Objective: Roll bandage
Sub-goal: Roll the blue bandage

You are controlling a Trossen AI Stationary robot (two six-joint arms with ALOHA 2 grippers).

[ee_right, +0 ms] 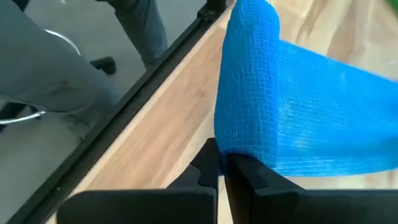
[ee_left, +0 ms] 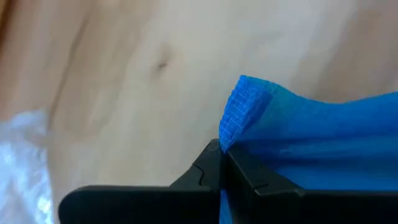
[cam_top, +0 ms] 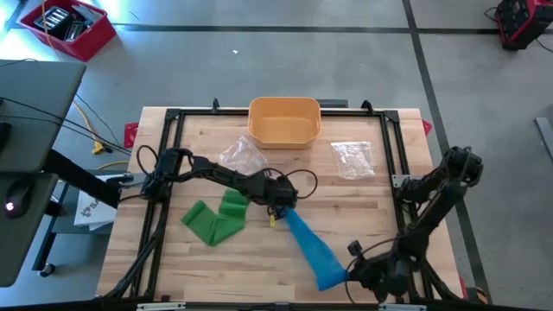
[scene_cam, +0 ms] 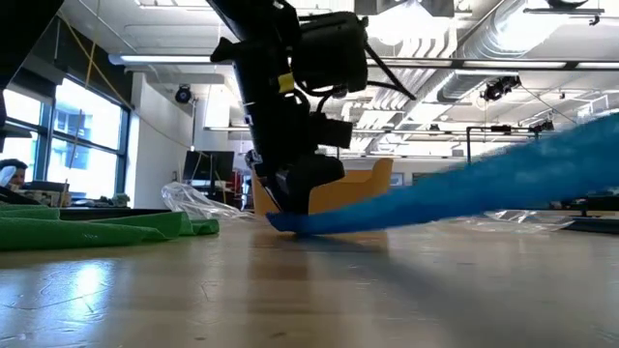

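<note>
High view: a blue bandage (cam_top: 309, 246), a long strip of soft woven cloth, stretches diagonally over the pale wooden table (cam_top: 363, 216), its long axis running from the table's middle toward the near right corner. The left gripper (cam_top: 281, 210) pinches the strip's inner end at mid-table; the right gripper (cam_top: 352, 272) pinches the outer end close to the near edge, so the strip spans the gap between the two. Just beside the left gripper lies a crumpled green bandage (cam_top: 214, 220). Farther back stand a rounded-rectangle tan plastic bin (cam_top: 284, 121) and two crinkled clear plastic bags (cam_top: 243, 155), (cam_top: 352, 158).

Low view: the left gripper (scene_cam: 290, 208) comes down from above with its tip at the tabletop, clamped on the blue bandage (scene_cam: 464, 193), which rises from there toward the picture's right. The green bandage (scene_cam: 97, 230) lies flat and folded on the wood.

Left wrist view: the left gripper (ee_left: 222, 152) has its two dark fingers pressed together on a bunched, gathered end of the blue bandage (ee_left: 311, 137), whose fine mesh weave shows clearly.

Right wrist view: the right gripper (ee_right: 222, 158) is likewise closed on a folded edge of the blue bandage (ee_right: 273, 106), the gauzy grid texture plain, with the black metal table frame (ee_right: 143, 74) alongside.
</note>
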